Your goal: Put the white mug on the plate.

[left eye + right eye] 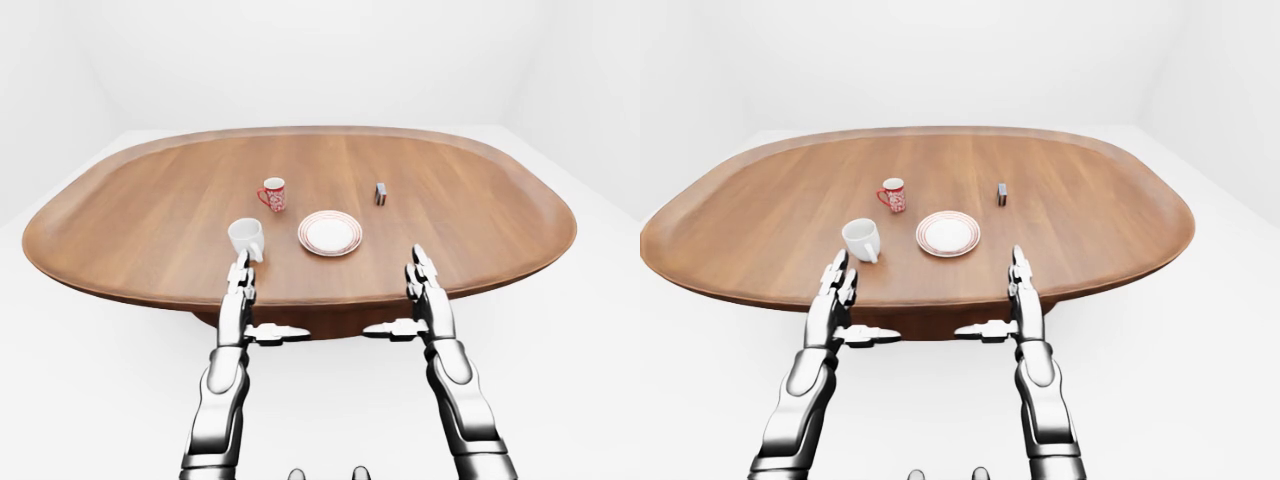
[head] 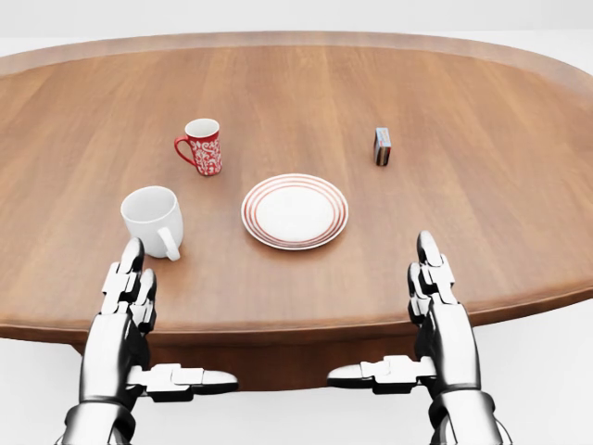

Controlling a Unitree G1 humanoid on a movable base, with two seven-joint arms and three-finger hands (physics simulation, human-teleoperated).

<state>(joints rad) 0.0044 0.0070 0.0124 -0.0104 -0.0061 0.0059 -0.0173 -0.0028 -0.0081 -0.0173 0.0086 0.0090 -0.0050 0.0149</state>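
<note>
A white mug (image 2: pixel 154 219) stands upright on the wooden table (image 2: pixel 482 213), its handle turned toward the view's bottom. To its right lies a white plate (image 2: pixel 295 210) with red rings, bare. My left hand (image 2: pixel 157 320) hovers just below the mug at the table's near edge, fingers straight, thumb out to the right, holding nothing. At the lower right my right hand (image 2: pixel 398 320) mirrors it, open and apart from the plate.
A red patterned mug (image 2: pixel 202 146) stands above the white mug and left of the plate. A small dark box (image 2: pixel 382 146) sits upright at the plate's upper right. White floor (image 1: pixel 580 330) surrounds the oval table.
</note>
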